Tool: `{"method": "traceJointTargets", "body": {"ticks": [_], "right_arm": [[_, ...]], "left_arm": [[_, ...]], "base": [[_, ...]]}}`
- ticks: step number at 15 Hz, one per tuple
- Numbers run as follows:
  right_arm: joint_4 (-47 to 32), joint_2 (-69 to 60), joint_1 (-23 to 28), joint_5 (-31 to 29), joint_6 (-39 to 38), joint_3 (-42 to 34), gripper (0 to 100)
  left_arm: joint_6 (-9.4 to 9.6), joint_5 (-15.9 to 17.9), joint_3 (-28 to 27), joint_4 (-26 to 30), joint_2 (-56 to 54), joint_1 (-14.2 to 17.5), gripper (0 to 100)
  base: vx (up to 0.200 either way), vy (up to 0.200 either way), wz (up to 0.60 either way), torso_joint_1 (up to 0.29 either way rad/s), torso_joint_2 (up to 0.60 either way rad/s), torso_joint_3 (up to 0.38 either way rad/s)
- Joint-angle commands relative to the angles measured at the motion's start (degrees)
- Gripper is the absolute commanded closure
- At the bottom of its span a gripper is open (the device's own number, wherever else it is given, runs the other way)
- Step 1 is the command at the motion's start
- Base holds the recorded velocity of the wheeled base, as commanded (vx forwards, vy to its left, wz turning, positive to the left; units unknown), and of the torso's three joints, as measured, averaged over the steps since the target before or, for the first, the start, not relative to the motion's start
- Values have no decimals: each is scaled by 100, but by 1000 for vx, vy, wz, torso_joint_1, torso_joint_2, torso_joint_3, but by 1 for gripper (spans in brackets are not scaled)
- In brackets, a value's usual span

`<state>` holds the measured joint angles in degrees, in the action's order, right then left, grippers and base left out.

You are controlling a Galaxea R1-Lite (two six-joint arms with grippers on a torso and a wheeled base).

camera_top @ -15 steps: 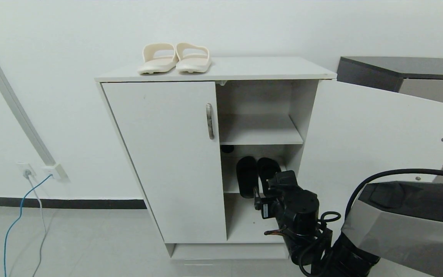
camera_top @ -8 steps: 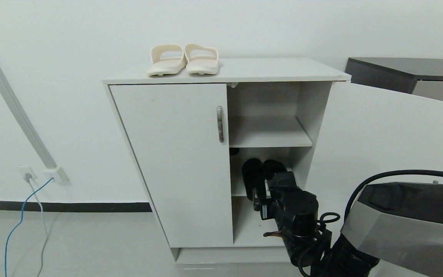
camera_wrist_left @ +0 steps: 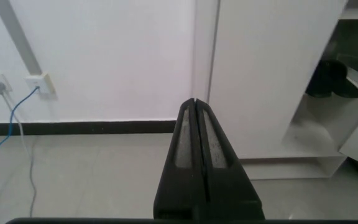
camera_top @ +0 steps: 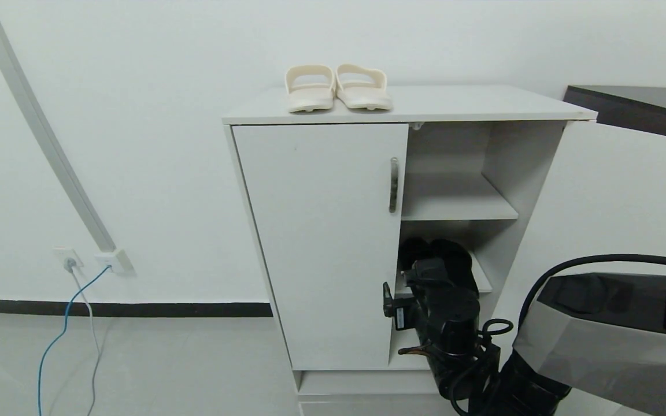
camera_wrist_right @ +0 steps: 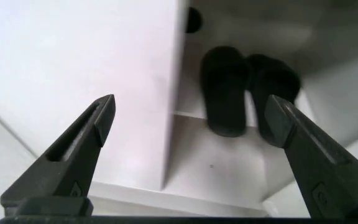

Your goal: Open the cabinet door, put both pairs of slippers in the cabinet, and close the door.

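A: Head view: a pair of cream open-toe plastic slippers [camera_top: 339,89] is seen on top of the white two-door wooden cabinet [camera_top: 483,103], above its closed left door [camera_top: 321,242]. What could be spoiled from here?

B: A pair of black rubber slippers [camera_wrist_right: 229,87] is already lodged on the cabinet's middle shelf, reaching its front edge. The right gripper [camera_wrist_right: 190,106] is held just in front of that shelf, fingers spread wide and empty. If it were swung carelessly, the black pair could be knocked off. The cabinet's open right door [camera_top: 616,196] could also be struck by that arm.

A: And the left gripper [camera_wrist_left: 194,107]?

B: Its fingers are pressed together on nothing, pointing towards the cabinet's left edge.

A: What cannot be made out?

B: In the head view the black pair is half covered by the right arm, and the open door is cut off at the frame. Whatever lies behind the closed door is hidden.
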<state>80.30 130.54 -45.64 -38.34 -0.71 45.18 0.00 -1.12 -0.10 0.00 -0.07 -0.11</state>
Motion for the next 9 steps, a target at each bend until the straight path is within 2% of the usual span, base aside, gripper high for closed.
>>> {"method": "traceJointTargets", "body": {"ticks": [1,2,9], "right_arm": [[3,-2,-6,2,0,0,0],[21,-2,-6,2,0,-9,0],[311,7,-6,90,44,-158,0]], "left_arm": [[0,-2,1,0,7,2,100],[0,-2,1,0,7,2,100],[0,-20,1,0,7,2,100]], "base": [[0,200,0,2,2,2],[0,200,0,2,2,7],[0,0,0,0,0,0]]}}
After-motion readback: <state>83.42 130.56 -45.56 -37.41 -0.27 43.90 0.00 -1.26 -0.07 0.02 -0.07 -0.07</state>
